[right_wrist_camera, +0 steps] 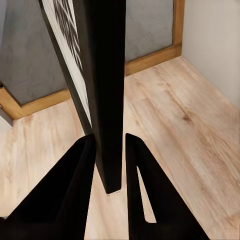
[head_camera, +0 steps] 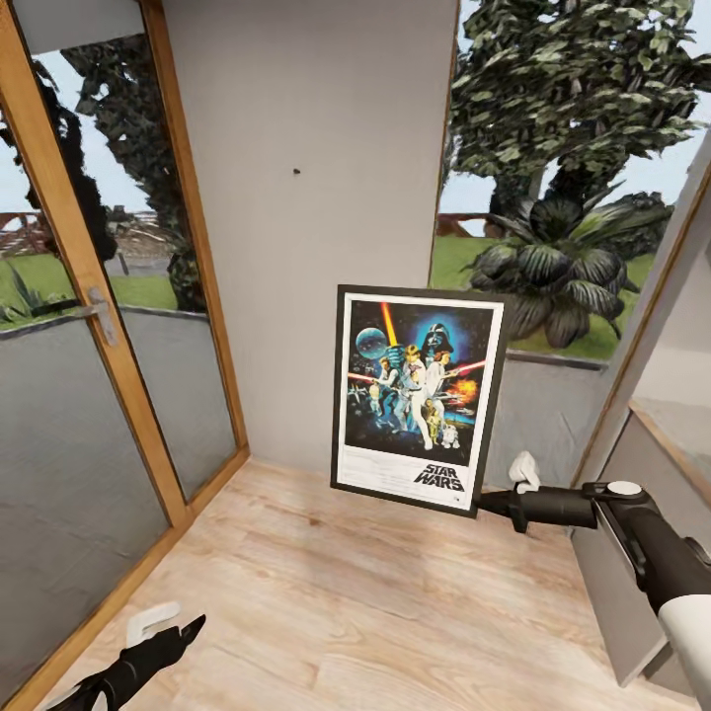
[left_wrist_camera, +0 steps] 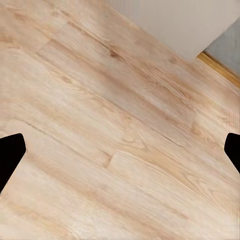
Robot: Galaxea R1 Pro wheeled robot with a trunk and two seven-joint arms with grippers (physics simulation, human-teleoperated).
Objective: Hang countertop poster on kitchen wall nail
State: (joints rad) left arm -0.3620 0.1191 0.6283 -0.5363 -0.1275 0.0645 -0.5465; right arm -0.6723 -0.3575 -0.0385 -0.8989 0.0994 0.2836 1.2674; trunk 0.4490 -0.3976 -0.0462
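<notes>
One nail (head_camera: 296, 171) visible as a dark speck on the grey wall panel (head_camera: 316, 118), well above the poster (head_camera: 419, 397). Poster held upright in the air, slightly tilted, above the wood floor (head_camera: 326, 602), in front of wall and window. Right gripper (right_wrist_camera: 109, 150) jaws clenched on poster's lower right edge. Left gripper (left_wrist_camera: 120, 150) low over floor, jaws spread, nothing between them.

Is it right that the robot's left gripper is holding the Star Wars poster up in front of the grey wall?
Not quite: the right gripper holds the poster by its lower corner, as the head view shows. The left gripper is open, low over the floor.
</notes>
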